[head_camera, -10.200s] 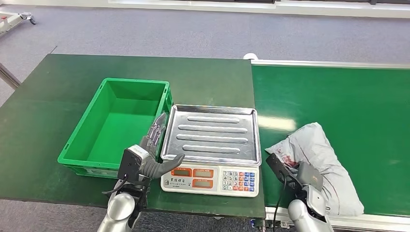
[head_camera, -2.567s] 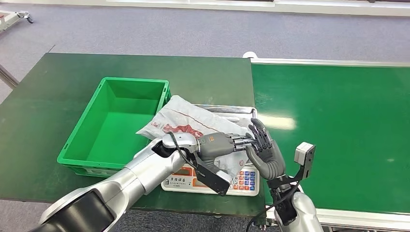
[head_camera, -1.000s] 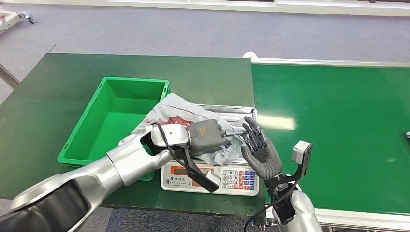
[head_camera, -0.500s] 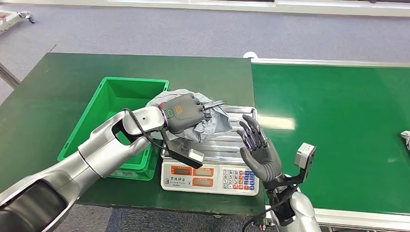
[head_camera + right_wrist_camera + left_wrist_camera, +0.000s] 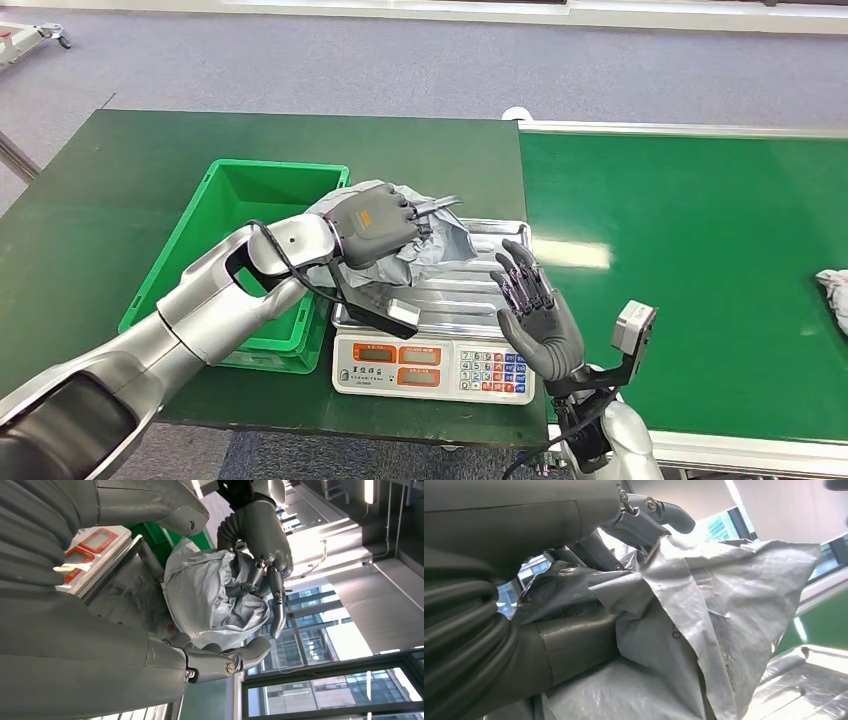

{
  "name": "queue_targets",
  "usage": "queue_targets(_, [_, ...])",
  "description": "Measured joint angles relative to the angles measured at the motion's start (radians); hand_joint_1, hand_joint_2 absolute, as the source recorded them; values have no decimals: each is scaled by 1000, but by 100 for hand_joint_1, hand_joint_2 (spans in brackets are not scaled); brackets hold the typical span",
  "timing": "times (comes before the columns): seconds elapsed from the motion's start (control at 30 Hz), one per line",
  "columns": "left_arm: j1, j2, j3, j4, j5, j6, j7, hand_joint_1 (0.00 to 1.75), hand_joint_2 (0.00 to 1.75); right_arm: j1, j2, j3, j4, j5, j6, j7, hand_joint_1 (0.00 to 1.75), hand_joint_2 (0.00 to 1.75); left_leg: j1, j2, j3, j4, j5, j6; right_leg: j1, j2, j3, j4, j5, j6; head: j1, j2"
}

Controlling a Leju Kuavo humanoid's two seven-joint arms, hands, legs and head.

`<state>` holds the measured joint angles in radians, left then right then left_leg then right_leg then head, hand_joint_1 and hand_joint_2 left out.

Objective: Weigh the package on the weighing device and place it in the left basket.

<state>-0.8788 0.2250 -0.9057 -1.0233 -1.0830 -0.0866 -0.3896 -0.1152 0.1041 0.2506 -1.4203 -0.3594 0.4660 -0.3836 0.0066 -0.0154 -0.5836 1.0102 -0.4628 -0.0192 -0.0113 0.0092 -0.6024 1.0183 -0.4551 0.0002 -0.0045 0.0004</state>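
1. Head view: the left hand [image 5: 372, 228] grips the bag [image 5: 440, 240], a crumpled grey package, bunched in its fingers above the far left corner of the scale [image 5: 437, 318] tray, right beside the far right corner of the bin [image 5: 180, 290].
2. A second ago the same hand lay low over the tray with the bag pressed under it; half a second ago it had risen toward the bin, and now it sits a little further left and back. The bag has come up off the tray with it.
3. Left wrist view: the grey film [image 5: 704, 630] is wrapped around and between the fingers [image 5: 644, 520], with a loose flap hanging toward the steel tray [image 5: 809, 680]. The grasp looks to be on a gathered fold, not the whole body of the bag.
4. Right wrist view: the left hand [image 5: 260, 530] shows from the side, fingers clenched into the bag [image 5: 210, 590], which hangs clear above the tray edge.
5. The right hand [image 5: 535, 320] stands beside the tray's right edge, fingers spread and released, palm toward the bag, holding nothing. It has stayed nearly put over the last second.
6. Meaning for the task: weighing appears finished, and the carry to the bin has begun. What is left is to move over the bin's right wall, clear the rim with the hanging flap, and let go inside.
7. Risk: the slack film could slip from the fingers or catch on the rim.
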Motion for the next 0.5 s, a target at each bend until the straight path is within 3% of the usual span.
queue_targets(0.2, [22,41,73,43,-54,51,52,175,175,18,0,-6,-15,4,1,-2,0,175,0,4,1,-1,0,0,0,3,0,0,0,-1,0,0])
queue_targets(0.5, [145,241,289,100,-144,140,55,175,175,47,-1,-18,-22,6,4,-27,0,175,2,15,12,-5,-4,-6,0,13,4,1,-2,-8,0,0])
